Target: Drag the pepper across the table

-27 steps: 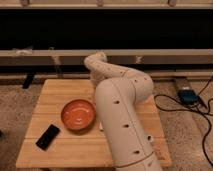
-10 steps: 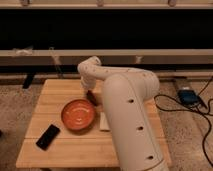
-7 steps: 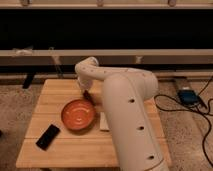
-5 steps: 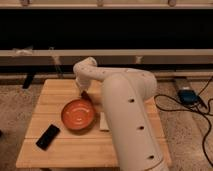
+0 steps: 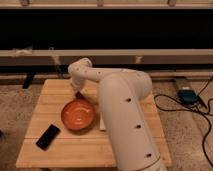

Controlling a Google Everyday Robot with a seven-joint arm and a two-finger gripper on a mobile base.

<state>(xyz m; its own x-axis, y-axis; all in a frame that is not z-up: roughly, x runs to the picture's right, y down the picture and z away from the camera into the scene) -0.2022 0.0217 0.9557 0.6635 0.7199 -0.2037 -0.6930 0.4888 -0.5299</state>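
The small light-wood table (image 5: 50, 102) stands in the middle of the camera view. My white arm reaches from the lower right over the table's far half. My gripper (image 5: 77, 93) hangs down just behind the far rim of the orange bowl (image 5: 78, 115). A small dark-red shape, the pepper (image 5: 75, 94), shows dimly at the gripper's tip, on the table by the bowl's rim. I cannot tell whether the gripper holds it or only touches it.
A black flat rectangular object (image 5: 48, 136) lies at the table's front left. A pale rectangular block (image 5: 102, 122) lies right of the bowl, partly behind my arm. A dark wall with rails runs behind the table. Cables and a blue box (image 5: 187, 95) lie on the floor at right.
My arm's end has swung left along the far side of the table, and the dark-red shape at the gripper has moved left with it. The bowl, the block and the black object have not moved.
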